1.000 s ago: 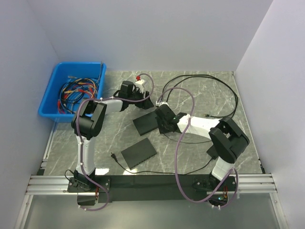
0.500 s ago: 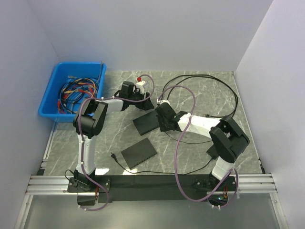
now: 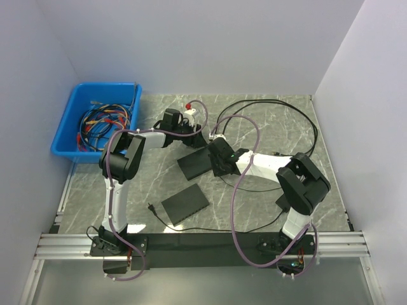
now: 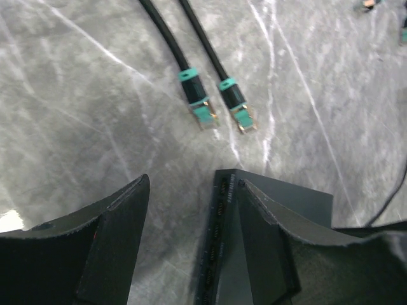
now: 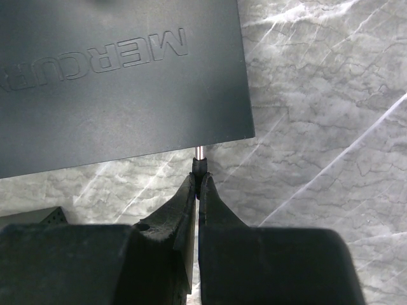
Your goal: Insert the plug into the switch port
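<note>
Plug (image 5: 200,164): black body pinched in the closed right fingers (image 5: 184,210), metal tip at the near edge of the switch (image 5: 121,82), on the marble worktop (image 5: 318,95). Left fingers (image 4: 117,241) wide apart, astride the switch's ported corner. Two teal-ended cables (image 4: 203,111) lie just beyond.

Both arms look alike from my console. The left arm (image 3: 121,159) and the right arm (image 3: 299,184) each have bulky black joint housings joined by white links. A purplish-grey cable (image 3: 109,206) trails along the left one in loose loops, and a second purplish-grey cable (image 3: 234,210) does so on the right. Their black bases (image 3: 105,244) sit on a black plate (image 3: 203,241) over an aluminium rail (image 3: 63,244) at the near edge of the table (image 3: 267,121). My wrist views show matte black jaws. The left pair are broad wedges with rough edges, and the right pair are slim and tapering.
</note>
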### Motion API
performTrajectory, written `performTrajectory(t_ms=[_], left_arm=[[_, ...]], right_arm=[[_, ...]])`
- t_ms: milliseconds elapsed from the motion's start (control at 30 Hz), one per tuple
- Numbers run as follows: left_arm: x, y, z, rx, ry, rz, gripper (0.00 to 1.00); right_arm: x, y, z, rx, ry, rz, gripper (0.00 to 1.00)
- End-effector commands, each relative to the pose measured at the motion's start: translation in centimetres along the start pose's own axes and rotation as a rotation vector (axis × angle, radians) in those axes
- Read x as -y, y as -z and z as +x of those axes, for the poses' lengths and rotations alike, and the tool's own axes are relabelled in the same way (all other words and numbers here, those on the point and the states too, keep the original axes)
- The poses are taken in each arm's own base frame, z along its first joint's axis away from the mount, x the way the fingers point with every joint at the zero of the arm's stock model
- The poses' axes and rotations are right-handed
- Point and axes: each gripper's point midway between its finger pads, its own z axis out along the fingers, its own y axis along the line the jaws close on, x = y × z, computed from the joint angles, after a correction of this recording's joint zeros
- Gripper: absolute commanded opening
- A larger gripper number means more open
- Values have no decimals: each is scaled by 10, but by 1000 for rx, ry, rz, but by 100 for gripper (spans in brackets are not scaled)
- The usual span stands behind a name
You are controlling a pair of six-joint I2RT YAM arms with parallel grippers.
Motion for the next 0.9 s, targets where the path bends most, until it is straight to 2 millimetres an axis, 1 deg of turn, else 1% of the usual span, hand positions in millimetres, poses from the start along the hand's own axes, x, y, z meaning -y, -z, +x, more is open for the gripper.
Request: performTrajectory(t_ms=[0,67,200,367,600,867], left_arm=[[20,3,-3,-3,-35,82,64],[26,5,0,-9,-35,114,64],[26,4,12,-40,-17,129,65],[32,0,20,-74,-19,144,66],[33,-4,25,-95,-24,143,66],[31,-6,27,-104,-24,137,66]], right_arm=[[2,-2,-10,38,-17,2,0],[5,-3,-11,41,-16,9,0],[7,-2,-15,45,-16,15,0],[6,-1,-19,51,-15,10,0],[3,-5,-19,42,-14,-2,0],[-1,-3,-25,52,-12,-15,0]])
